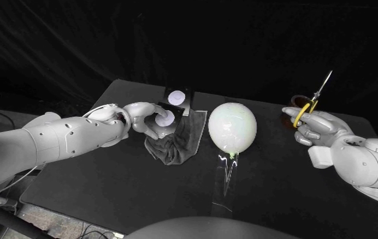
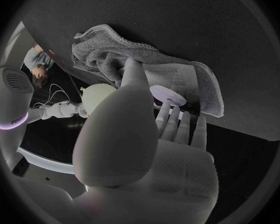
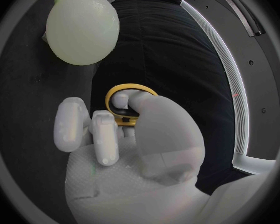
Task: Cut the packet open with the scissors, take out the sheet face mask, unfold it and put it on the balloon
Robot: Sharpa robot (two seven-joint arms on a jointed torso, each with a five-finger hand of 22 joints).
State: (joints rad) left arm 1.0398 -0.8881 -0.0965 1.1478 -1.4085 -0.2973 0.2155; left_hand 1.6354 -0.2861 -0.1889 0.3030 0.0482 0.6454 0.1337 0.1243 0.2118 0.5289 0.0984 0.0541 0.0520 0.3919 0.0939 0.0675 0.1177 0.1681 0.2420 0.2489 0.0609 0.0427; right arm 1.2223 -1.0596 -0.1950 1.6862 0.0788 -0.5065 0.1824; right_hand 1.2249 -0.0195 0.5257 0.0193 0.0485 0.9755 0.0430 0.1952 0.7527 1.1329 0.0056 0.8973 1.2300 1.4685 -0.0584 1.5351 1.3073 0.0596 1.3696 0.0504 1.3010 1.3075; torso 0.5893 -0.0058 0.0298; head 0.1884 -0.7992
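Left hand: part open at the flat printed face-mask packet, with my thumb across one face and the other fingers at its lower edge. From the head camera, the packet lies on the crumpled grey cloth. The cloth lies on the black bench just beside the balloon. From the left wrist, the packet shows small print and a pale round mark, with the cloth behind and around it.

Right hand: raised above the bench at the far right and holding the yellow-handled steel scissors. The blades point upward and look closed. From the right wrist, one yellow loop sits around a fingertip, the remaining fingers curled alongside it. Scissors and packet are well apart.

Pale oval balloon: lies on the bench between my two hands, touching neither. Its knotted end faces me, and a thin shiny strand trails from the knot. It also shows from the right wrist, beyond my fingers.
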